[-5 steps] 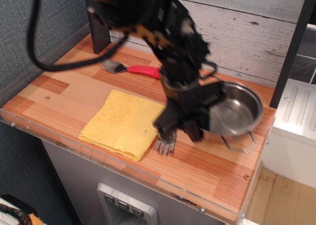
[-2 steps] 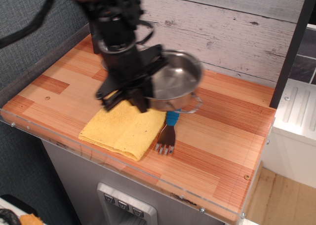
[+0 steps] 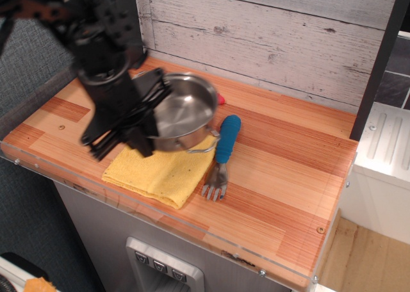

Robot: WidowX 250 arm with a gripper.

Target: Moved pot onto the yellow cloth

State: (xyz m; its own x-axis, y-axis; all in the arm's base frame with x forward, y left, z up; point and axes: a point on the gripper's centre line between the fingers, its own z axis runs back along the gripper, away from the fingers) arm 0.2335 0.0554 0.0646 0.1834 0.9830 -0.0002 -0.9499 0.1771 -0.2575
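The shiny steel pot [image 3: 184,113] hangs tilted just above the yellow cloth [image 3: 159,174], its open side facing up. My black gripper [image 3: 152,116] is shut on the pot's left rim, with the arm blurred and coming in from the upper left. The cloth lies flat near the table's front left edge and is partly hidden under the arm and the pot. One wire handle [image 3: 204,146] shows at the pot's lower right.
A fork with a blue handle [image 3: 221,155] lies just right of the cloth, tines toward the front edge. A bit of red handle [image 3: 221,99] peeks out behind the pot. The wooden table [image 3: 288,170] ends at a grey plank wall [image 3: 269,36] behind.
My gripper has carried the pot from the right side of the table leftward, past the fork, to above the yellow cloth. The fork and cloth have stayed in place.
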